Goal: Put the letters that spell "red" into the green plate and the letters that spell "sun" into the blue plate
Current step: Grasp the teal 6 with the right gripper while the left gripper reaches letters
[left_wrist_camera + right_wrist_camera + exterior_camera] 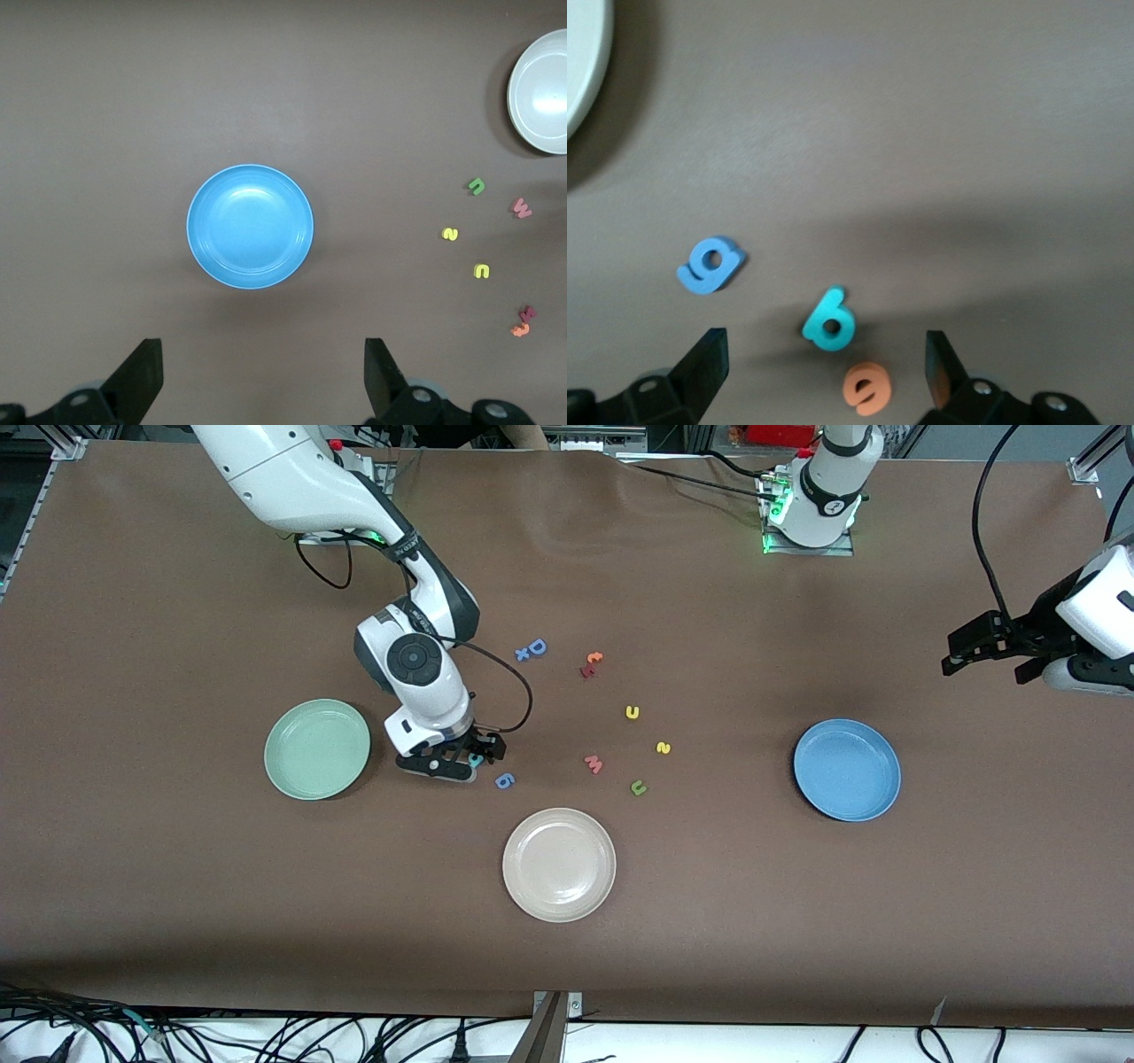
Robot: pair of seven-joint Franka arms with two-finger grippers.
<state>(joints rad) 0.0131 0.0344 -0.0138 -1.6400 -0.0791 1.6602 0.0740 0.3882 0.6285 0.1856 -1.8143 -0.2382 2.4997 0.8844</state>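
Your right gripper (462, 760) sits low over the table at centre-left of the front frame, just beside the green plate (317, 748), fingers spread wide with nothing pinched. In the right wrist view the teal d (830, 320) lies flat between the two fingertips (704, 359), and the orange e (866, 388) is just beside it at the bottom edge. The blue 6-like letter (710, 265) lies near them, outside the fingers; in the front view it shows at lower centre (504, 781). The teal r: can't find it, probably hidden under the gripper.

The green plate holds no letters. The blue plate (847, 770) at right of centre holds none either, same in the left wrist view (250, 226).

The sun letters are loose on the table in mid-frame: yellow u (632, 711), yellow s (664, 747), green n (638, 786), all apart from each other, between the right gripper and the blue plate. The pink m/w letter (593, 763) lies near the green n. The red and orange pair (590, 664) and the blue capital D (536, 646) lie higher in the frame. The cream-white plate (559, 864) sits at lower centre.

Your left gripper (990, 651) waits up in the air at the right edge of the front frame, fingers spread, holding nothing, looking down over the blue plate.
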